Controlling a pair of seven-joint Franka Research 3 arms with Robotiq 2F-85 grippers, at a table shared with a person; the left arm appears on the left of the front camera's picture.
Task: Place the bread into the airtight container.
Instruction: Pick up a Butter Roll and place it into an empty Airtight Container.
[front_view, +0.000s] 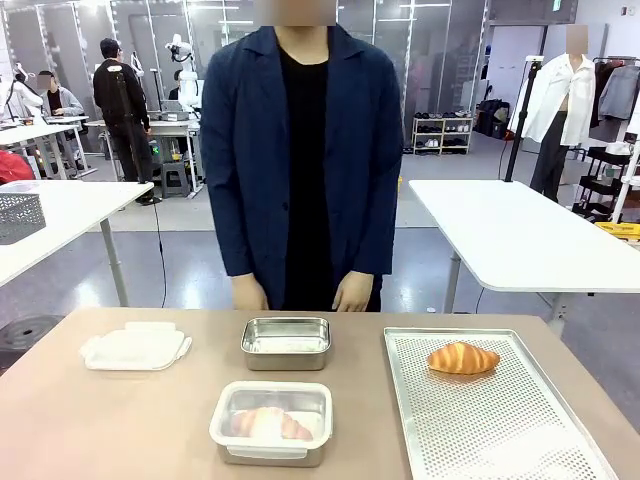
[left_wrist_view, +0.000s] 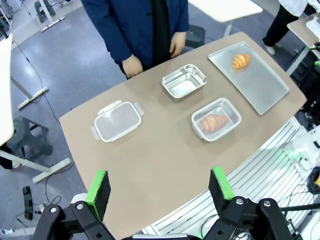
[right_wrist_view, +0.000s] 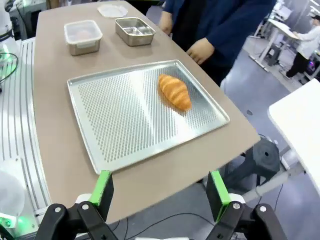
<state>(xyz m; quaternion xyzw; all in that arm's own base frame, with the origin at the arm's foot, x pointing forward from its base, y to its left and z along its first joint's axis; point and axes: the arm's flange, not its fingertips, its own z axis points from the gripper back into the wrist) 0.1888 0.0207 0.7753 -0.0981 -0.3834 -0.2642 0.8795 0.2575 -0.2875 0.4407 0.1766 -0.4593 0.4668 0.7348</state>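
Right gripper (right_wrist_view: 161, 189) hanging high over near edge of table (right_wrist_view: 50, 100), jaws gaping wide, gripping nothing. Bread (right_wrist_view: 174, 91) lying on tray (right_wrist_view: 115, 115), well ahead of fingertips, slightly right of midline, well apart from them. Open container (right_wrist_view: 134, 31) sitting far beyond tray, up-left. Left gripper (left_wrist_view: 159, 186) hanging wide open too, empty, above table edge. Lidded container (left_wrist_view: 236, 118) holding second bread (left_wrist_view: 213, 122), lying ahead-right of it; loose lid (left_wrist_view: 117, 121) ahead-left. Person (front_view: 300, 150) standing at far side.
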